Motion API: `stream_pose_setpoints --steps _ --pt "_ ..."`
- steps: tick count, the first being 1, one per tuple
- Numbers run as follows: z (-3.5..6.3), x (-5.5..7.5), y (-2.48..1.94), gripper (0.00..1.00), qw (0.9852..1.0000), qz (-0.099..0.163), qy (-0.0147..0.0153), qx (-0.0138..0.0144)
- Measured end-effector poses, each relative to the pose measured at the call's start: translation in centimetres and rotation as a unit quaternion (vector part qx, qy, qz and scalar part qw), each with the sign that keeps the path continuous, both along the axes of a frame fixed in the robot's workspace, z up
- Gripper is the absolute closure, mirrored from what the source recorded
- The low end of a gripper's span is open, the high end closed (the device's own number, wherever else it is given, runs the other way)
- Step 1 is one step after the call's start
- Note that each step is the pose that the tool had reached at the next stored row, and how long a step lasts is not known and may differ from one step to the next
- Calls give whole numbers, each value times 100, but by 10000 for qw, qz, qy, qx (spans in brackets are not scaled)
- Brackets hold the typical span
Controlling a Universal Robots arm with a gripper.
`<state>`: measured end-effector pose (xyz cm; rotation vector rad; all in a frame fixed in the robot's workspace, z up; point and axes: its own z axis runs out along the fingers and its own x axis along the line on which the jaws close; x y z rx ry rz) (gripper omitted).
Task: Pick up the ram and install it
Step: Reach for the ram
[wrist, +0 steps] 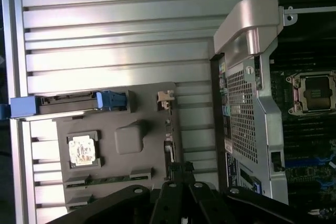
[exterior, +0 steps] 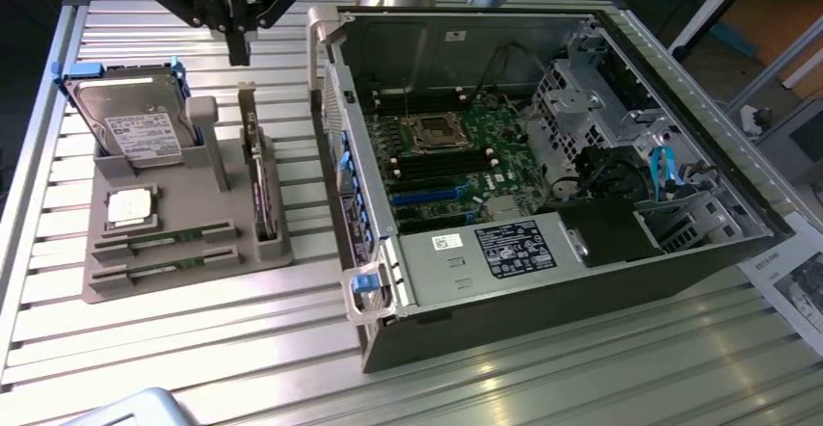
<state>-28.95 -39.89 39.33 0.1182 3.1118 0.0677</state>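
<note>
Table (exterior: pixel 193 349): we saw a slatted metal top carrying everything.
Computer case (exterior: pixel 541 312): it lay open on the exterior view's right. That view gave us its whole interior, with the power supply (exterior: pixel 515 248) and blue cables (exterior: pixel 662 171). The wrist view caught its perforated side wall, grey corner handle (wrist: pixel 247 24) and part of the interior.
Motherboard (exterior: pixel 450 166): it lay flat inside the case; both views showed us its square socket (exterior: pixel 435 133).
Holder (exterior: pixel 154 286): this grey tray sat on the exterior view's left, beside the case and apart from it.
Gripper (exterior: pixel 238 58): it was clenched, its fingers pressed together with nothing between them. It hung above the holder's far end, between the hard drive and the expansion card.
Hard drive (exterior: pixel 135 122): it stood upright in the holder. The exterior view showed us its labelled face, while the wrist view showed it edge-on with a blue rail.
Expansion card (exterior: pixel 264 190): it stood on edge along the holder's case side.
Ram (exterior: pixel 165 240): we counted two green sticks lying in the holder's near slots, well apart from the gripper. In the wrist view they sat just beside the gripper's dark linkage.
Processor (exterior: pixel 130 207): it lay flat between the hard drive and the ram, and the wrist view gave us its top face.
</note>
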Motion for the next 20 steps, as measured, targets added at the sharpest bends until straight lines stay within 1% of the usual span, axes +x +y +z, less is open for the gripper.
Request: stream_pose_setpoints --steps 10,15,20 --pt "0 -195 0 90 10000 1 0 0" --pt "1 -332 0 90 10000 1 1 0" --pt "0 -430 0 90 10000 1 0 0"
